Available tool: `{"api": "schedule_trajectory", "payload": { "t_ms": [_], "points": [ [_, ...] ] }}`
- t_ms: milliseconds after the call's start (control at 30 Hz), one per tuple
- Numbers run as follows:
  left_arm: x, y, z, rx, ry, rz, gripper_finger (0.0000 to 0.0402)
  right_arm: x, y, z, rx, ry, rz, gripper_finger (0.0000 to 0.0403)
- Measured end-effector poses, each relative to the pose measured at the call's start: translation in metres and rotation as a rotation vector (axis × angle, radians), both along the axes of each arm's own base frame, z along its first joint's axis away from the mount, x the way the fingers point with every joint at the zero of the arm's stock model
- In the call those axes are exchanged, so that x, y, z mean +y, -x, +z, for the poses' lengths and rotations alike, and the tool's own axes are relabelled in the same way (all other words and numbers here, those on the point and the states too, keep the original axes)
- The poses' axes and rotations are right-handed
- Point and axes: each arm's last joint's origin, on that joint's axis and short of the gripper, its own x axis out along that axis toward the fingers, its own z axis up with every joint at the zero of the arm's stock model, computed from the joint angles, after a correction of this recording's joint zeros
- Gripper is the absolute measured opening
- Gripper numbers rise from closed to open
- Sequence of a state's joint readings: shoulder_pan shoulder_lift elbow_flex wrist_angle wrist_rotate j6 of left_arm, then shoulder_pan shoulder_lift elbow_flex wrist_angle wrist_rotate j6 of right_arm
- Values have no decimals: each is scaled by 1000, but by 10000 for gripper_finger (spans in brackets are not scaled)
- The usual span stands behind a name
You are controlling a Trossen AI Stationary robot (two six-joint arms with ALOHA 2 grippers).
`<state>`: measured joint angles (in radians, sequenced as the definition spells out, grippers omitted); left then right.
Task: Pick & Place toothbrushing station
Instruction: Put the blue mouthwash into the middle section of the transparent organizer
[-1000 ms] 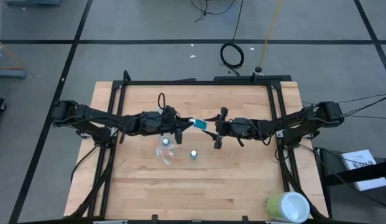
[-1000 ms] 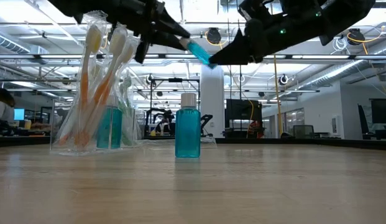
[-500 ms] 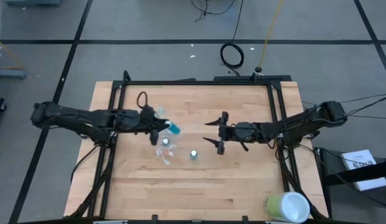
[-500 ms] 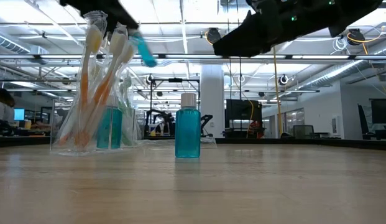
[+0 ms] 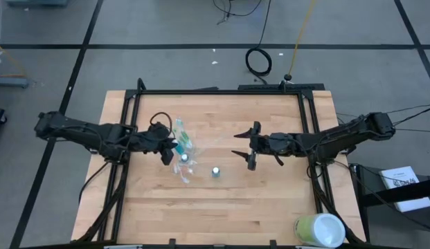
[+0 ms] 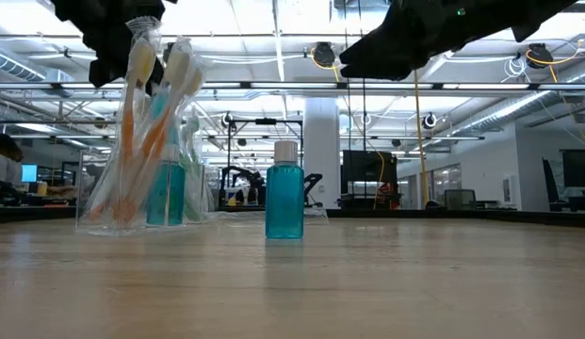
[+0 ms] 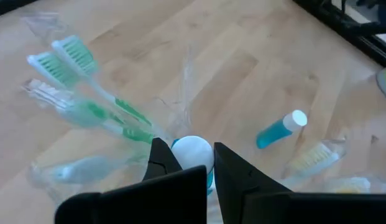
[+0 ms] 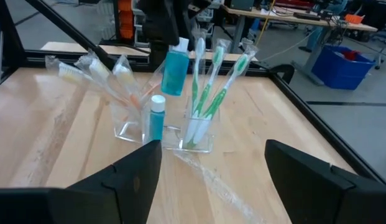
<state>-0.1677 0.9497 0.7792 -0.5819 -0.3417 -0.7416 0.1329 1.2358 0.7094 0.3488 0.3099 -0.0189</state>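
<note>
A blue white-capped tube (image 6: 284,191) stands upright on the wooden table (image 5: 270,200), nearest in the low view. Behind it, toothbrushes (image 8: 208,87) are held in a clear cup (image 8: 196,134). Above the cup, a second tube (image 8: 174,65) is gripped by the closed left gripper (image 5: 167,146). The right gripper (image 5: 244,146) is spread wide and empty.

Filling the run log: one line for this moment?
left gripper: shut on blue tube, above clear cup | right gripper: open, empty | second tube: upright on table
</note>
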Motion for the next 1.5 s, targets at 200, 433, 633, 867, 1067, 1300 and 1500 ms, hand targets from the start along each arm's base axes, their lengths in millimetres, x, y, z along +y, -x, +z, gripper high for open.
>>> {"api": "schedule_trajectory", "payload": {
  "t_ms": [200, 433, 633, 867, 1067, 1300, 1500],
  "points": [
    [-3, -7, -8, 44, -13, -3, 0, 0, 0, 0, 3, 0, 0, 279],
    [-8, -15, -19, 108, -71, 5, 0, 0, 0, 0, 3, 0, 0, 279],
    [-16, -20, -28, 148, -106, 8, 0, 0, 0, 0, 4, 0, 0, 279],
    [-25, -28, -41, 194, -115, 31, 0, 0, 1, -2, 26, 3, 1, 279],
    [-33, -34, -53, 217, -143, 76, 0, 0, 1, -3, 26, 3, 1, 279],
    [-41, -37, -63, 224, -165, 120, 0, 0, 1, -3, 29, 3, 1, 279],
    [-46, -37, -66, 226, -161, 123, 0, 0, 1, -3, 30, 3, 1, 279]
  ]
}}
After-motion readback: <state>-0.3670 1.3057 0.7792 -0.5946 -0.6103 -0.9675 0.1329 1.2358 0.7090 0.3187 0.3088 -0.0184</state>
